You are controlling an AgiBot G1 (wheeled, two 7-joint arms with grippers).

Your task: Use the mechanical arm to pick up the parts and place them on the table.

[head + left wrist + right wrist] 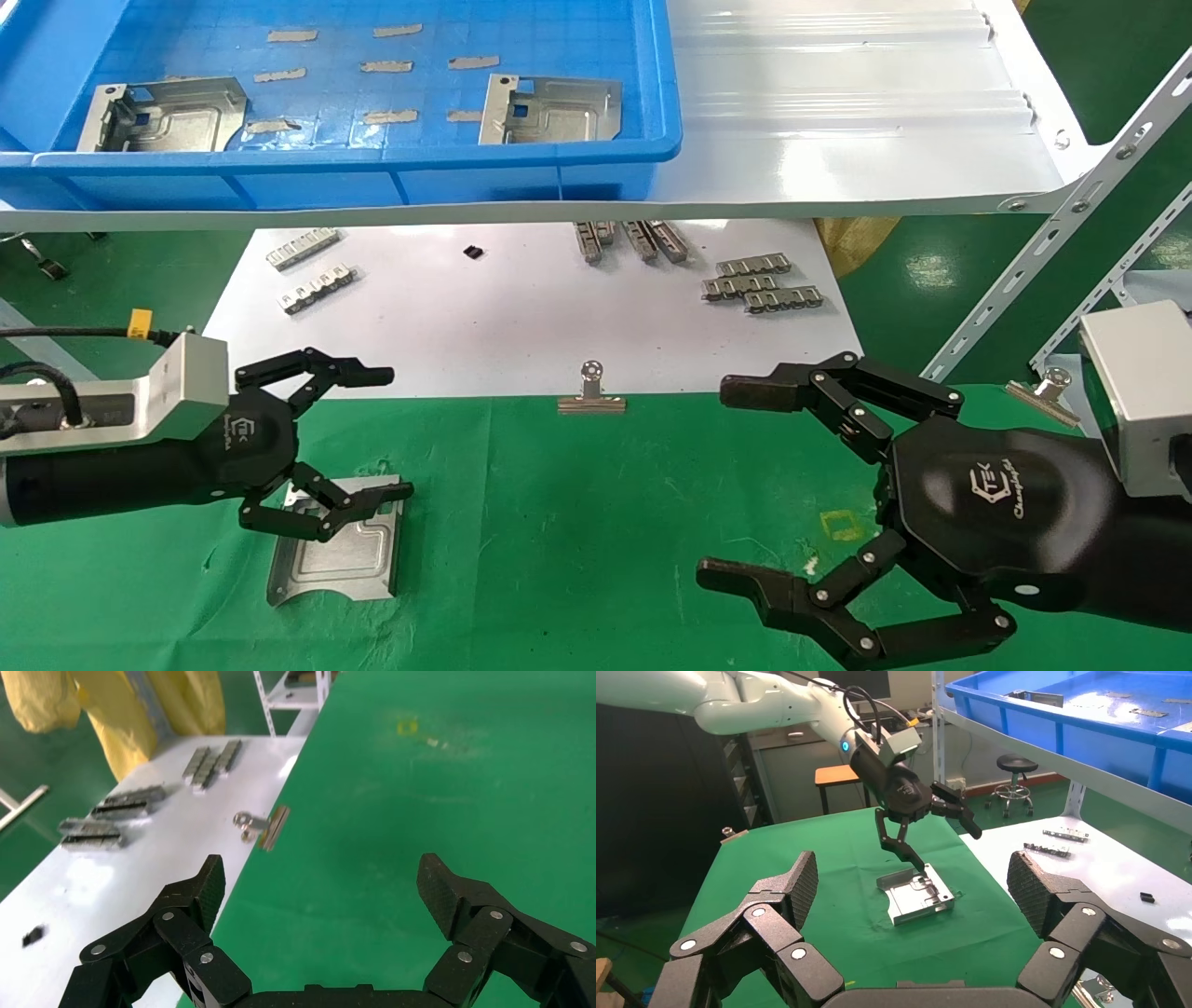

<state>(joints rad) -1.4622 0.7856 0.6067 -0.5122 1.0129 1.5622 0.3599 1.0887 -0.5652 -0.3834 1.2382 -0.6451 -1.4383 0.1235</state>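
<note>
Shiny embossed metal part (340,550) on wrinkled green cloth table (577,522).

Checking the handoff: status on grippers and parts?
Left gripper open, over part lying on table. Right gripper open, empty. Two parts in blue bin. Nothing obstructing.

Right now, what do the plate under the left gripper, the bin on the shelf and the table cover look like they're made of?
The plate looks like stamped sheet metal: shiny silver, embossed ridges, folded edge. The bin seems moulded plastic: glossy uniform blue with a gridded floor. The table cover looks like cloth: matte green with wrinkles. The left gripper is open over the plate.
</note>
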